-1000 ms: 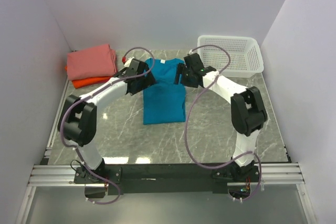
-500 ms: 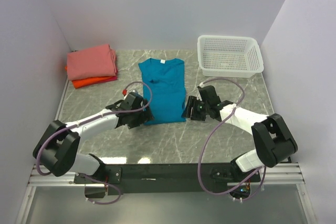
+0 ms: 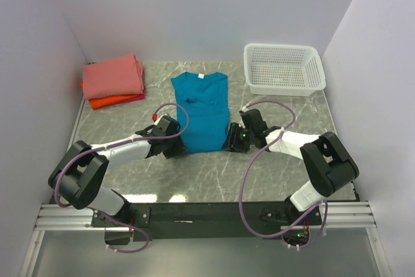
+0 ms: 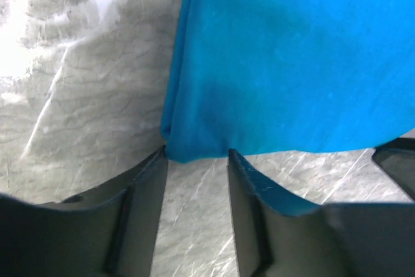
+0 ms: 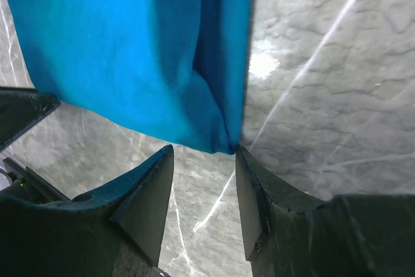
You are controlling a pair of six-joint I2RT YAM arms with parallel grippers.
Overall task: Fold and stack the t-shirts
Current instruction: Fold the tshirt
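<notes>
Lying near-to-far, teal shirt (image 3: 202, 111) (collar rearward).

A: Condition of the surface (image 3: 272, 167)?
B: Grey marble pattern, white veining, bright glare patches toward the near edge.
A: Enclosure?
B: Plain pale walls (image 3: 194, 11) on three sides; aluminium rail (image 3: 65, 215) along the front.

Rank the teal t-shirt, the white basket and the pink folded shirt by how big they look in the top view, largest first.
1. teal t-shirt and white basket: they cover about the same area, too close to rank.
2. pink folded shirt: clearly smaller than either.
</notes>
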